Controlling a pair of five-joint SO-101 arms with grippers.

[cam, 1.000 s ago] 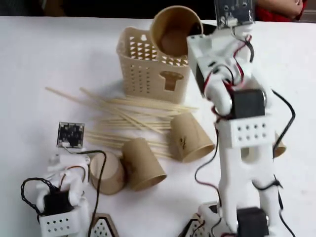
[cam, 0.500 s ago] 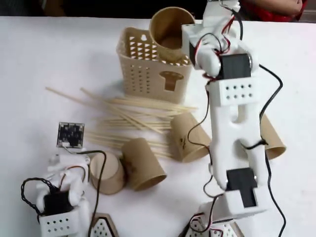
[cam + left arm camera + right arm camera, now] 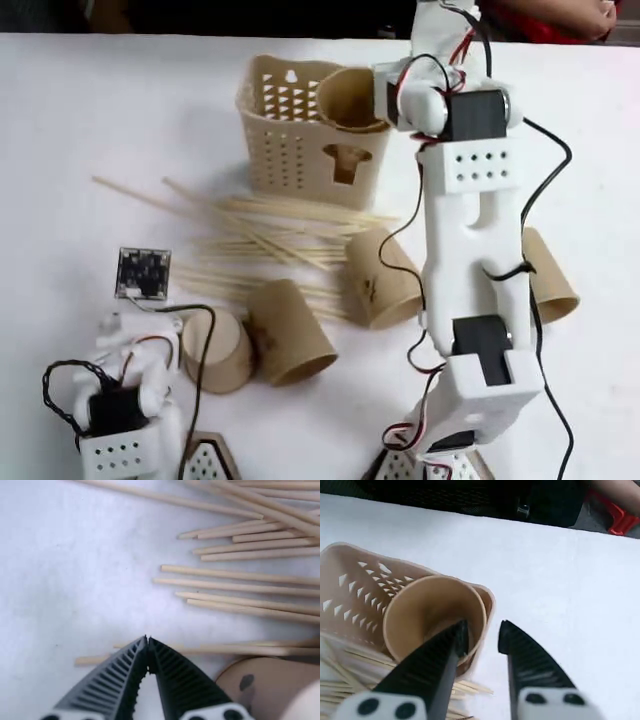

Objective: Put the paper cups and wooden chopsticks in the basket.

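High camera overhead; wrist cameras close, sharing chopsticks (image 3: 280, 225); only the right shows the basket (image 3: 290, 150).

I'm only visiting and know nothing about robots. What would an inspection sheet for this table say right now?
Surface: white table, no spills seen.
Job's things: basket upright with one paper cup sitting in it; four more cups on the table; wooden chopsticks scattered between basket and arms.
Clutter: nothing seen.
Grippers: right gripper jaws apart, astride the cup's rim; left gripper jaws shut, empty, low over chopsticks.
Cables: wires along the right arm; black loop by the left arm.
Surroundings: dark space beyond the table's far edge.
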